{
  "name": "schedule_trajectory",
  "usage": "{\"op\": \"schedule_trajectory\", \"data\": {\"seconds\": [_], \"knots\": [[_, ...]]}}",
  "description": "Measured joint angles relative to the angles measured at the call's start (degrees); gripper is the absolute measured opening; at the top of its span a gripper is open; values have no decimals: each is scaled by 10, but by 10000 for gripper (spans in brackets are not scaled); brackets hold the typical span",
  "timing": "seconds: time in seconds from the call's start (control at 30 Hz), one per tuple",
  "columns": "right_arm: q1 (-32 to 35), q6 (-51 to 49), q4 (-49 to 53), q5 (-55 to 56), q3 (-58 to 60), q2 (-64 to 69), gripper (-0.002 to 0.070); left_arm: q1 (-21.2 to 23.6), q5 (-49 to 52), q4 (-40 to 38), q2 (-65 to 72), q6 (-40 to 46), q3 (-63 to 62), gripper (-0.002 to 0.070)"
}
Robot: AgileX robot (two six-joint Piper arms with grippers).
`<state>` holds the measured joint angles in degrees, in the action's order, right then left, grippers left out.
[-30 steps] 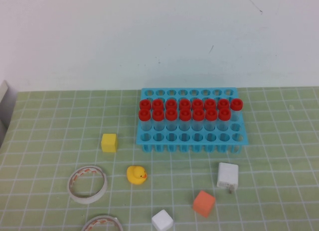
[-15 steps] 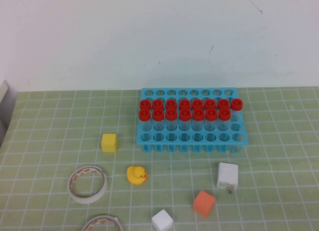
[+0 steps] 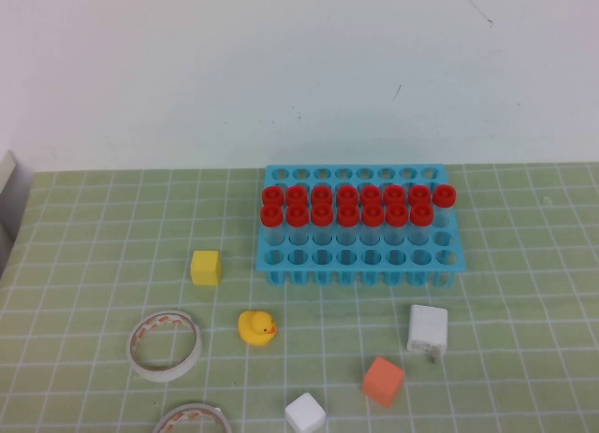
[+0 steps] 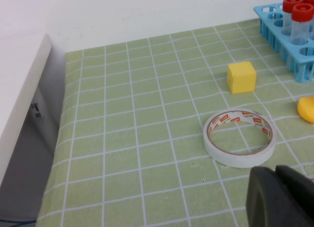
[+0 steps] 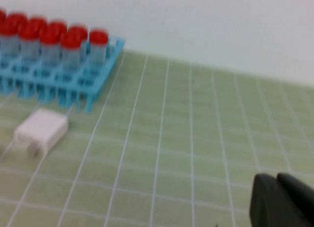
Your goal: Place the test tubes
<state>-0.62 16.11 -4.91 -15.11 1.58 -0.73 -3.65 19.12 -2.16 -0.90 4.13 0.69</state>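
A blue rack (image 3: 356, 262) stands at the middle back of the green mat, holding several red-capped test tubes (image 3: 347, 215) in two rows. One tube (image 3: 444, 196) at the right end has none in front of it. Neither arm shows in the high view. My left gripper (image 4: 275, 174) is shut and empty, hovering near a tape roll (image 4: 239, 137). Shut with nothing in it, my right gripper (image 5: 277, 180) hangs over bare mat, well away from the rack (image 5: 73, 77).
A yellow cube (image 3: 205, 267), a rubber duck (image 3: 255, 327), two tape rolls (image 3: 165, 344), a white cube (image 3: 305, 413), an orange cube (image 3: 383, 381) and a white charger (image 3: 428, 328) lie in front of the rack. A grey box edge (image 3: 11, 204) sits at the far left.
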Motion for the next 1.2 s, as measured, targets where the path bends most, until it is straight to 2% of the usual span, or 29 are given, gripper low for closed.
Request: {"op": "schedule_trajectory", "data": {"seconds": [0.3,1.2], "knots": [[1,-99,28,-46,-5,0,-1,0,0,0,0,0,0,-1],[1,-122,49,-48,-6,0,-1,0,0,0,0,0,0,-1]]}}
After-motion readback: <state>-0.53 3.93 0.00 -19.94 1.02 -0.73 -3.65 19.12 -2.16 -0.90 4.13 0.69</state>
